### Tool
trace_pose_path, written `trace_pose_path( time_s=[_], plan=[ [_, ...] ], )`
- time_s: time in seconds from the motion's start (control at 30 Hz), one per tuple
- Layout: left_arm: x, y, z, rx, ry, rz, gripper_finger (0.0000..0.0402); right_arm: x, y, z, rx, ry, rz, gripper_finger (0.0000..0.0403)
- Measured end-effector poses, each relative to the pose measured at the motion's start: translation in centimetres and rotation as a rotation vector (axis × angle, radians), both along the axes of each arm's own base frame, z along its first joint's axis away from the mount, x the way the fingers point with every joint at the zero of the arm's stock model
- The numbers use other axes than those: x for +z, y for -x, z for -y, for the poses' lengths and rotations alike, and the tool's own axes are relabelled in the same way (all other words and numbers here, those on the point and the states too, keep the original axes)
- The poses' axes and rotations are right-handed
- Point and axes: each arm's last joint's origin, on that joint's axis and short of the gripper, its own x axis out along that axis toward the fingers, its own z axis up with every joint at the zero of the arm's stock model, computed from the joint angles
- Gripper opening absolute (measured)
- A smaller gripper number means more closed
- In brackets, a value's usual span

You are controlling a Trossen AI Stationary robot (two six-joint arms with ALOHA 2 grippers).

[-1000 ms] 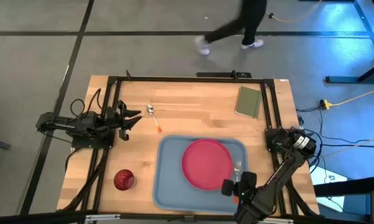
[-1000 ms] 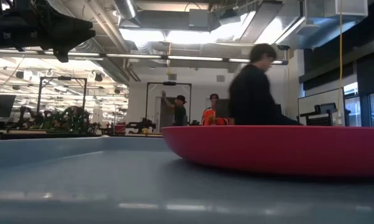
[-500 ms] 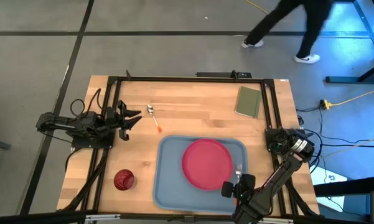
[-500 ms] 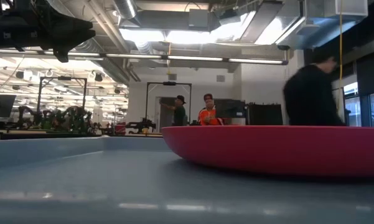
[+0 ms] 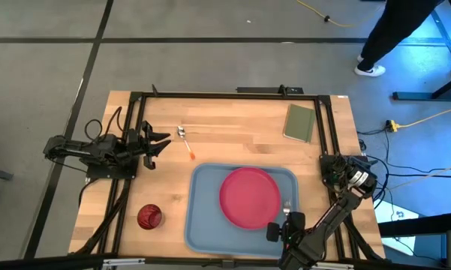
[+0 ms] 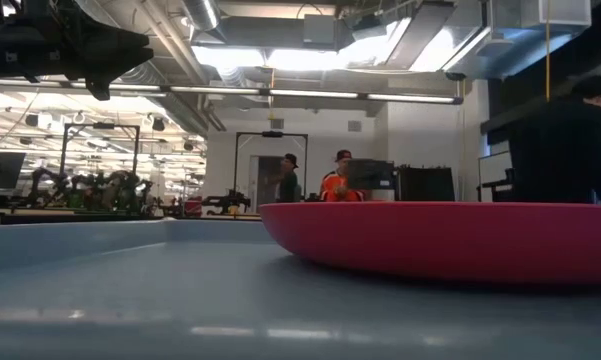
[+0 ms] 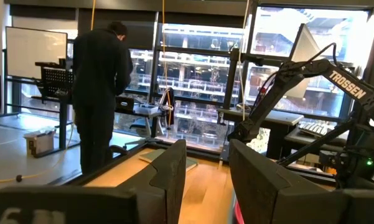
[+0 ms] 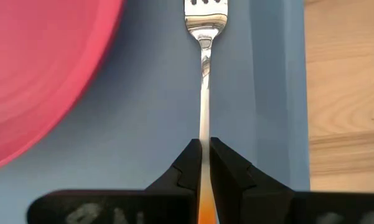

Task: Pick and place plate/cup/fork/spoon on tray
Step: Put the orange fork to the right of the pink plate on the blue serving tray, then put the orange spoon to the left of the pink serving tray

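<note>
1. My right hand point(image 5: 286, 223) is over the tray's point(image 5: 202, 225) right-hand edge, just beside the plate point(image 5: 249, 197), and it is pinched tight on the fork point(image 8: 204, 74).
2. In my right wrist view the two fingers point(image 8: 188, 163) press on the fork's thin stem, close to where the orange handle begins, and the tines point away from me over the blue tray floor.
3. The fork lies in the narrow strip between the plate and the tray's raised rim; I cannot tell whether it touches the tray floor.
4. The plate lies flat in the tray, filling its middle and far part.
5. The cup point(image 5: 149, 217) stands on the bench point(image 5: 240, 131) just left of the tray, near the tray's left front corner.
6. The spoon point(image 5: 185, 141) lies on the bench beyond the tray's far left corner, apart from it.
7. My left hand point(image 5: 163, 141) waits left of the spoon, well away from the tray, with its fingers point(image 7: 168, 171) spread and nothing between them.
8. A green pad point(image 5: 299, 122) lies on the bench beyond the tray's far right corner.
9. A person point(image 5: 394, 34) stands on the floor past the bench's far right corner.
</note>
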Motion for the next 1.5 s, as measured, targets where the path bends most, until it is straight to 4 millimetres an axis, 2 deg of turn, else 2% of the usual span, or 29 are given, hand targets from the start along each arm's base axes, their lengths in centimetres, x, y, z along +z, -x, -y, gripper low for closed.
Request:
trace_pose_path(
  time_s=[0.17, 0.47, 0.63, 0.73, 0.9, 1.07, 1.13, 1.23, 1.33, 1.5],
  plan=[
    [0.0, 0.0, 0.0, 0.000, 0.000, 0.000, 0.0115, 0.0, 0.0, 0.0, 0.003, 0.008, 0.011, 0.0034],
    [0.0, 0.0, 0.0, 0.000, 0.000, 0.000, 0.0115, 0.0, 0.0, 0.0, 0.000, 0.003, 0.002, 0.0094],
    [0.0, 0.0, 0.0, 0.000, 0.000, 0.000, 0.0115, 0.2, 0.1, 0.1, -0.002, 0.007, -0.009, 0.0101],
    [0.0, 0.0, 0.0, 0.000, 0.000, 0.000, 0.0115, 1.4, 0.2, 0.3, -0.003, 0.014, -0.013, 0.0102],
    [0.0, 0.0, 0.0, 0.000, 0.000, 0.000, 0.0115, 4.5, -0.3, 1.2, -0.007, 0.100, 0.005, 0.0102],
    [0.0, 0.0, 0.0, 0.000, 0.000, 0.000, 0.0115, 8.9, -2.1, 2.4, 0.077, 0.310, 0.189, 0.0102],
    [0.0, 0.0, 0.0, 0.000, 0.000, -0.001, 0.0115, 10.1, -3.3, 3.0, 0.176, 0.412, 0.307, 0.0102],
    [0.0, 0.0, 0.0, 0.000, 0.000, 0.000, 0.0115, 11.7, -5.5, 4.7, 0.323, 0.622, 0.385, 0.0102],
    [0.0, 0.0, 0.0, 0.000, 0.000, 0.000, 0.0115, 12.2, -7.6, 6.7, 0.315, 0.727, 0.418, 0.0102],
    [0.0, 0.0, 0.0, 0.000, 0.000, 0.000, 0.0115, 11.4, -11.7, 10.3, 0.315, 0.708, 0.353, 0.0102]
  ],
)
